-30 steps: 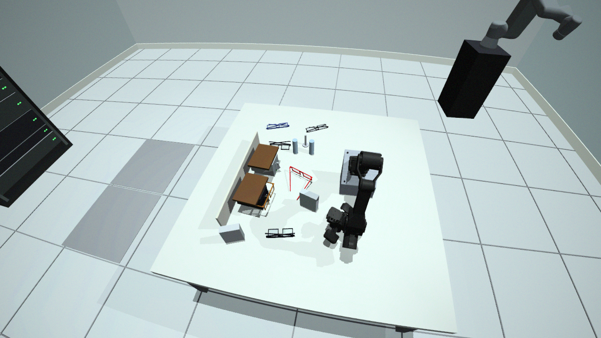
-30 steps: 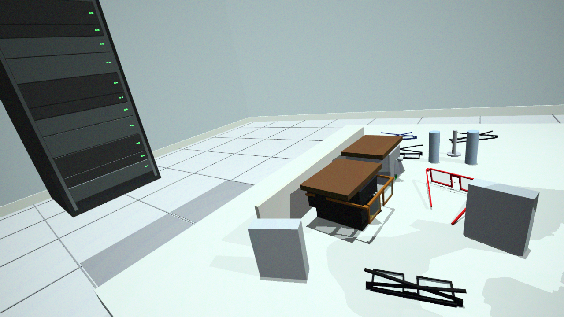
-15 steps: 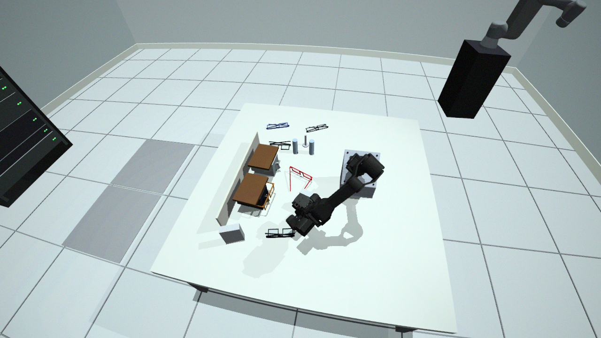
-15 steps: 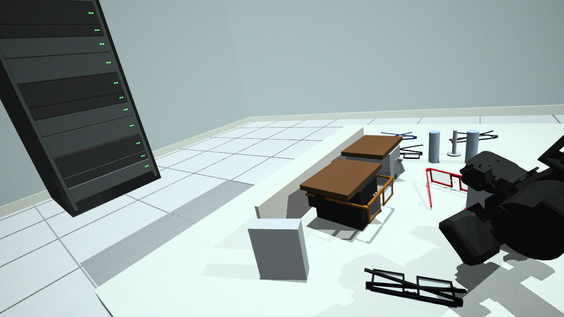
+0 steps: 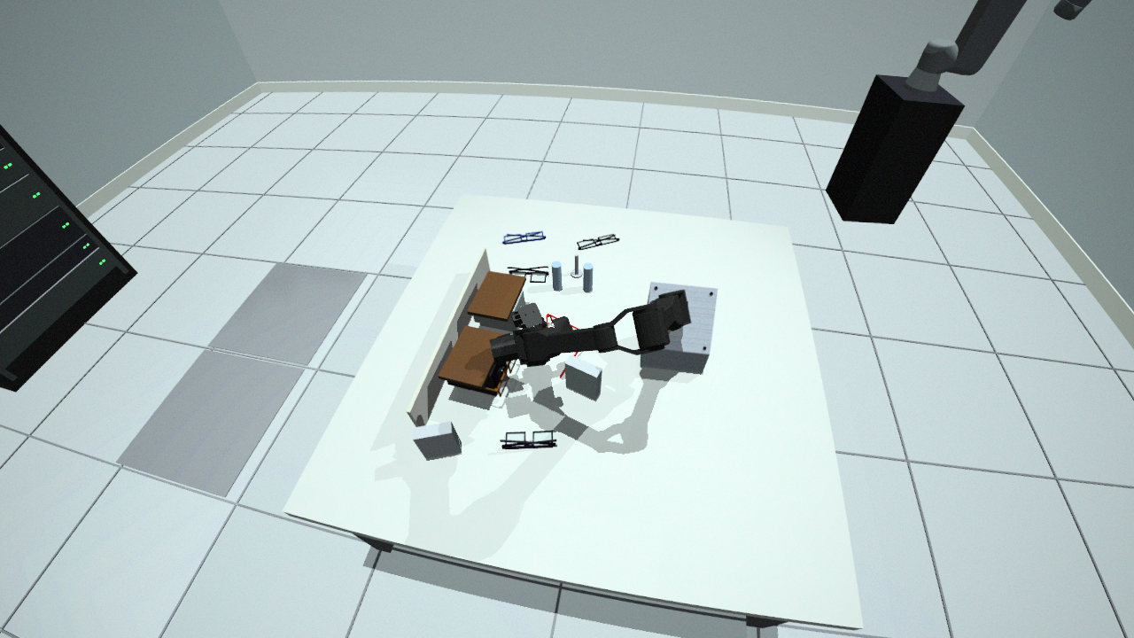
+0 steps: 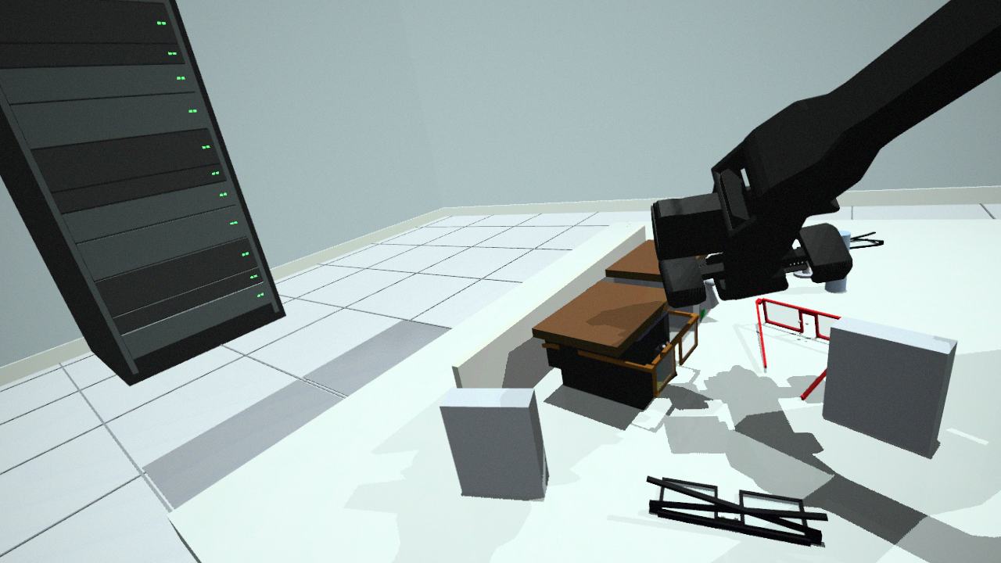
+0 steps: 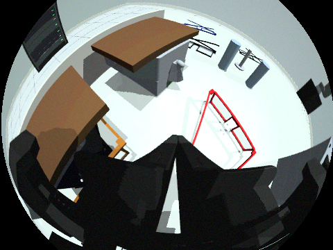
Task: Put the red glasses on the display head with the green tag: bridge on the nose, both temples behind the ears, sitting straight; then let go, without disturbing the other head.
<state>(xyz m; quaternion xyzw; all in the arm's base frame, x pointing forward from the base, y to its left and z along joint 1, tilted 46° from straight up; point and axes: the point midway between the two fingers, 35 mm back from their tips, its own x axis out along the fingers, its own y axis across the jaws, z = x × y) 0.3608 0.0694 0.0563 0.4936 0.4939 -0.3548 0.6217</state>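
Note:
My gripper (image 7: 176,139) is shut with nothing between its fingertips. It hangs above the table, between the heads and the red glasses. The red glasses (image 5: 550,316) (image 6: 760,301) (image 7: 212,92) stand on the table with temples open, right of the gripper in the wrist view. The arm and a grey block hide parts of them. The grey head (image 7: 164,73) with the green tag (image 6: 701,313) (image 7: 169,83) is under the farther brown board (image 5: 498,295) (image 7: 149,42). No glasses show on its visible front. The other head (image 6: 608,378) is black and wears orange glasses (image 6: 656,378) (image 7: 121,142).
The nearer brown board (image 6: 601,314) (image 7: 66,107) covers the black head. A low wall (image 5: 477,277) runs behind both. Grey blocks (image 5: 583,379) (image 6: 493,444) stand on the table. Black glasses (image 5: 529,444) lie near the front. Two blue cylinders (image 5: 556,276) (image 5: 587,277) flank a thin post (image 5: 576,265).

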